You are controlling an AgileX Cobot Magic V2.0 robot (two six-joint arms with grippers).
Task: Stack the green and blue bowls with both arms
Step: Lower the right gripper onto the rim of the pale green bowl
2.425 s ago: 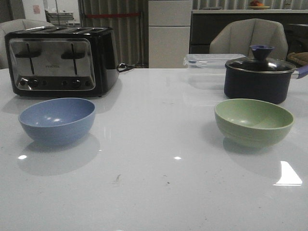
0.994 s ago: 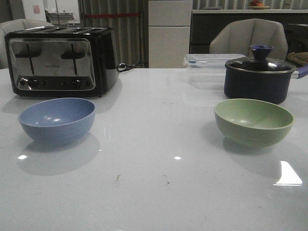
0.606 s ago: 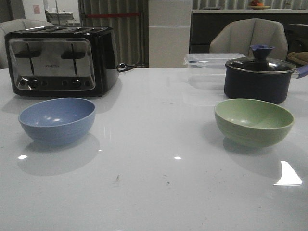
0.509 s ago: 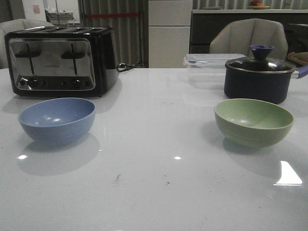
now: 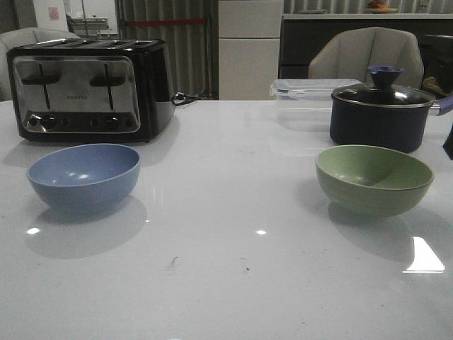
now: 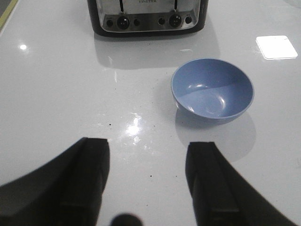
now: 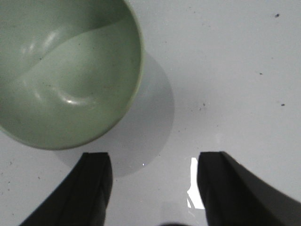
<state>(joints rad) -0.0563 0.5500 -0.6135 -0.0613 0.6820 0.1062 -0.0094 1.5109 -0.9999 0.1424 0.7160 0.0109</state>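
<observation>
The dusty blue bowl (image 5: 83, 177) stands upright on the white table at the left, in front of the toaster. The sage green bowl (image 5: 374, 178) stands upright at the right, in front of the pot. Both are empty and far apart. In the left wrist view my left gripper (image 6: 147, 143) is open and empty above bare table, with the blue bowl (image 6: 212, 90) ahead of it and off to one side. In the right wrist view my right gripper (image 7: 153, 157) is open and empty, close beside the green bowl (image 7: 66, 70). A dark part of my right arm (image 5: 449, 142) shows at the front view's right edge.
A black-and-chrome toaster (image 5: 88, 88) stands at the back left, also in the left wrist view (image 6: 146, 16). A dark lidded pot (image 5: 382, 113) and a clear plastic box (image 5: 311, 95) stand at the back right. A chair is behind the table.
A dark part of my right arm has come into the front view at the right edge, and a shadow now falls inside the green bowl. Both bowls have stayed in place.
</observation>
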